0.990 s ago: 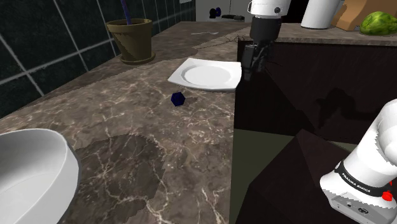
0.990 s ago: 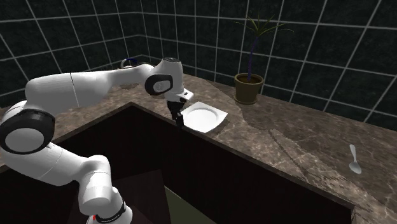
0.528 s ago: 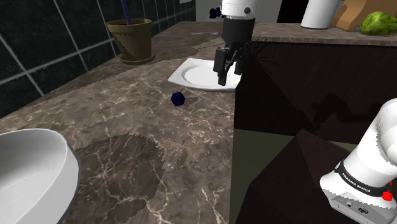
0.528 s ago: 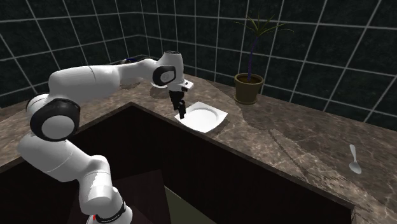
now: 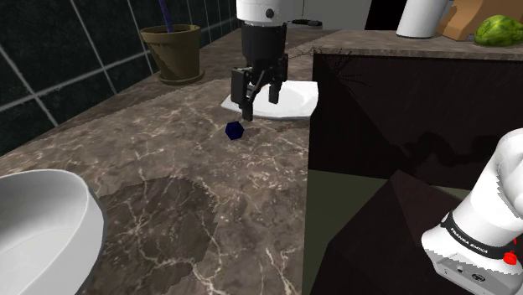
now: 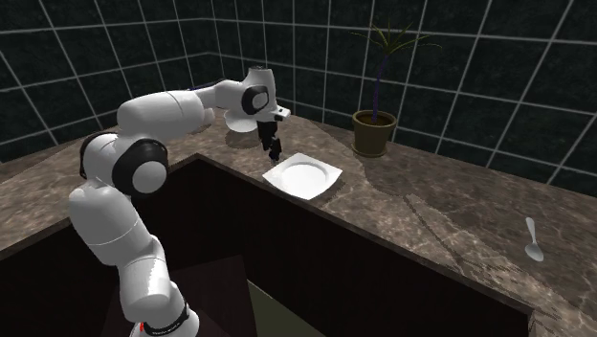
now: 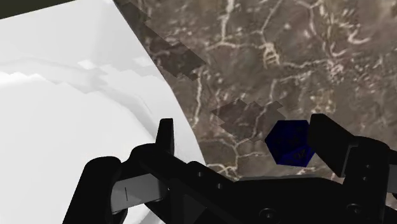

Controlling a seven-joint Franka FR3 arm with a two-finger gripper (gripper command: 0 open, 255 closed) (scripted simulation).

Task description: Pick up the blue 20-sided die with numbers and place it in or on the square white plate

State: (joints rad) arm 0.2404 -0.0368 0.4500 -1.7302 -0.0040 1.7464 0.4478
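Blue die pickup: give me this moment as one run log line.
gripper: open, above counter by white plate edge | blue die: on counter, unheld, apart from white plate | grasp: not done

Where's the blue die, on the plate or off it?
Off it: the blue die sits on the counter, apart from the white plate.

Open marble counter (image 5: 151,168) all around blue die (image 5: 235,131), square white plate (image 5: 303,99) rim close beside my gripper (image 5: 258,107), plant pot (image 5: 173,52) well apart.

marbled counter (image 5: 151,159) | on it: blue die (image 5: 235,130); white plate (image 5: 300,96); plant pot (image 5: 172,52); bowl (image 5: 42,218)
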